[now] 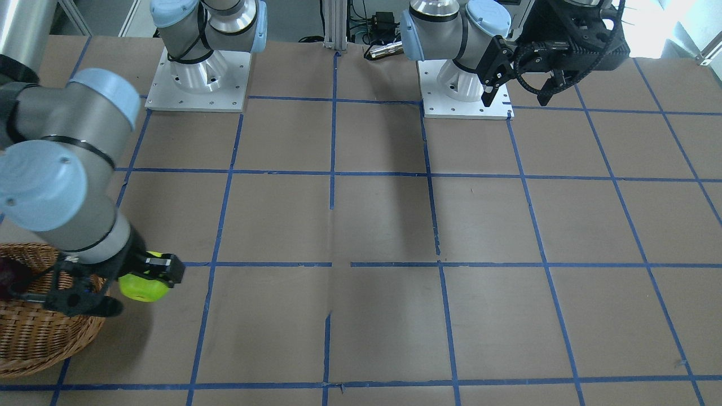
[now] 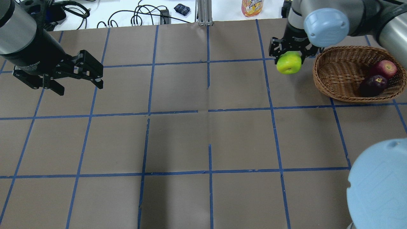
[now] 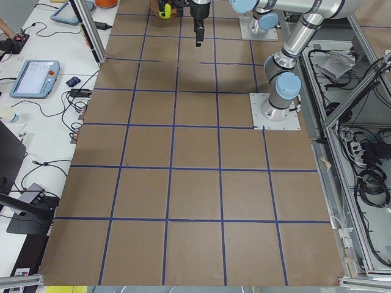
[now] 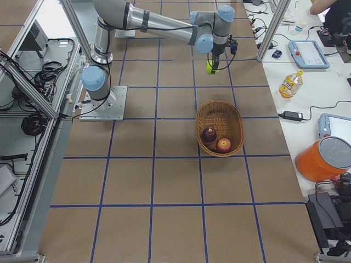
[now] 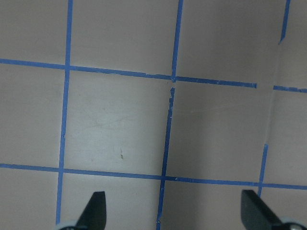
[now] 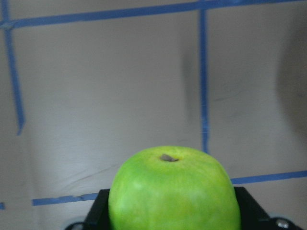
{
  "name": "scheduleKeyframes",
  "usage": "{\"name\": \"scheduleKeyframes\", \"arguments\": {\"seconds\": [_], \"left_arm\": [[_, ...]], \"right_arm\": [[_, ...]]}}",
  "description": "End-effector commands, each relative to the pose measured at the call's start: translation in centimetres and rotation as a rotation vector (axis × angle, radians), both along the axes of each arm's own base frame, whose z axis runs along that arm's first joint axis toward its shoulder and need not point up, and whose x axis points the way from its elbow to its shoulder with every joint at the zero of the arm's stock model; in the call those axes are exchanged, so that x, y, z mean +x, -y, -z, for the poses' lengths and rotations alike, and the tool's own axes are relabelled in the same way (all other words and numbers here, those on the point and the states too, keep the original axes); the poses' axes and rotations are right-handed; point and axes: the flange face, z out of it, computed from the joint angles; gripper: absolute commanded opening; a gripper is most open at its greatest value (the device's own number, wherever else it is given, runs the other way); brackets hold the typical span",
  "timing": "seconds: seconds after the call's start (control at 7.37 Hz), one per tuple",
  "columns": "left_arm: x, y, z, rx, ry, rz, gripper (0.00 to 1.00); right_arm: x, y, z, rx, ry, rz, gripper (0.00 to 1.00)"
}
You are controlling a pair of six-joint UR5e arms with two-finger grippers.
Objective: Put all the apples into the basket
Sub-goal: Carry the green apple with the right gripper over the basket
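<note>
My right gripper is shut on the lime green apple and holds it above the table, just left of the basket in the overhead view. The wrist view shows the green apple stem-up between the fingers. In the woven wicker basket lie the red apple and the dark maroon apple, close together at its right end. My left gripper hangs open over bare table at the far left, nothing between its fingers.
The brown table is gridded with blue tape. A white bench beyond its far edge carries cables and an orange drink bottle. In the exterior right view an orange bucket and teach pendants sit on the side bench.
</note>
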Motion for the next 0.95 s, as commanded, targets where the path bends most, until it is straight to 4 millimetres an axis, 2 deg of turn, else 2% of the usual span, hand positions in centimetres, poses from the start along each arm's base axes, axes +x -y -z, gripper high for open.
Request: {"name": "scheduleKeyframes", "arguments": {"seconds": [0.0, 0.27, 0.41, 0.54, 0.68, 0.81], "left_arm": [[-0.1, -0.7, -0.6, -0.007, -0.002, -0.006, 1.0], [-0.1, -1.2, -0.6, -0.005, 0.008, 0.001, 1.0], [-0.1, -1.3, -0.7, -0.008, 0.011, 0.001, 1.0], [-0.1, -1.5, -0.5, -0.002, 0.009, 0.001, 1.0], [0.0, -1.5, -0.3, 0.002, 0.007, 0.005, 1.0], [0.0, -2.2, -0.5, 0.017, 0.032, 0.009, 1.0]], "right_arm": [[-10.0, 1.1, 1.1, 0.003, -0.022, -0.069, 0.0], [-15.2, 1.9, 3.6, -0.005, -0.034, -0.129, 0.0], [-16.8, 1.8, 5.6, 0.023, -0.018, -0.122, 0.0], [-17.0, 1.9, 7.1, 0.044, -0.011, -0.124, 0.16], [-17.2, 1.9, 8.0, 0.06, -0.01, -0.137, 0.38], [-18.1, 1.8, 8.4, 0.065, -0.004, -0.131, 0.67]]}}
